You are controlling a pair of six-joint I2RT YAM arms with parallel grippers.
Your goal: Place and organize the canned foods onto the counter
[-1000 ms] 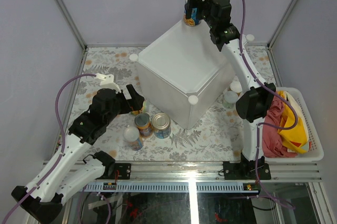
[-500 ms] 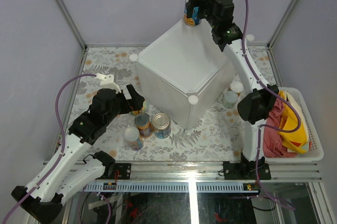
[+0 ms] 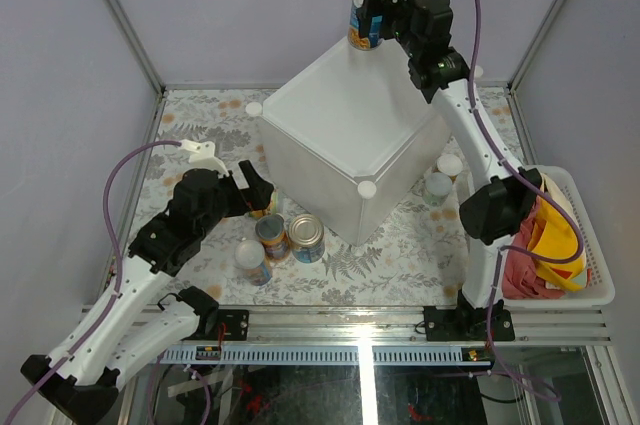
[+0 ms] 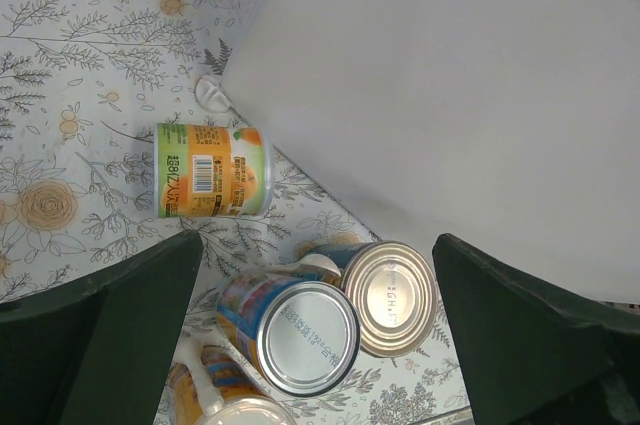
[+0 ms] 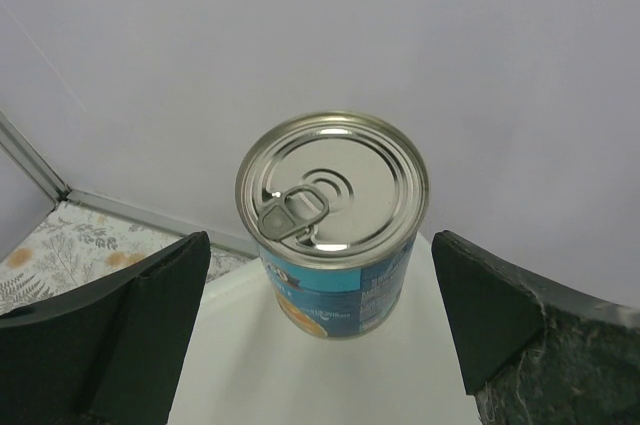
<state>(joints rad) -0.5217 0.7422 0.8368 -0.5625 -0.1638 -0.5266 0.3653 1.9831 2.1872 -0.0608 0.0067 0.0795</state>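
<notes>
Currently your right gripper (image 5: 318,245) sits above the far corner of the counter (image 3: 345,135), jaws spread wide. Its fingers (image 5: 120,345) flank the blue can (image 5: 335,235) without clamping it. A gap shows between the left finger and the can wall, and the right finger's tip lies just beside the can's rim. The blue can stands upright on that corner, pull-tab lid facing up, with its base on the flat white top.

Note that your left gripper (image 4: 318,245) is also fully open and holds nothing. It hangs over the table (image 3: 200,125) at the counter's near-left side.

Check the cans below it:
- The orange can (image 4: 213,170) lies on its side, barcode up, just beside the counter wall.
- Two silver-topped cans (image 4: 308,337) (image 4: 388,298) stand upright and touch each other, close to the counter's near corner.
- A white-lidded can (image 4: 235,410) stands at the lower edge of the left wrist view, next to them.

A white-lidded pair (image 3: 450,164) (image 3: 437,184) stands on the table at the counter's right side, near the right arm. The basket (image 3: 560,298) of cloths sits at the table's right edge.
</notes>
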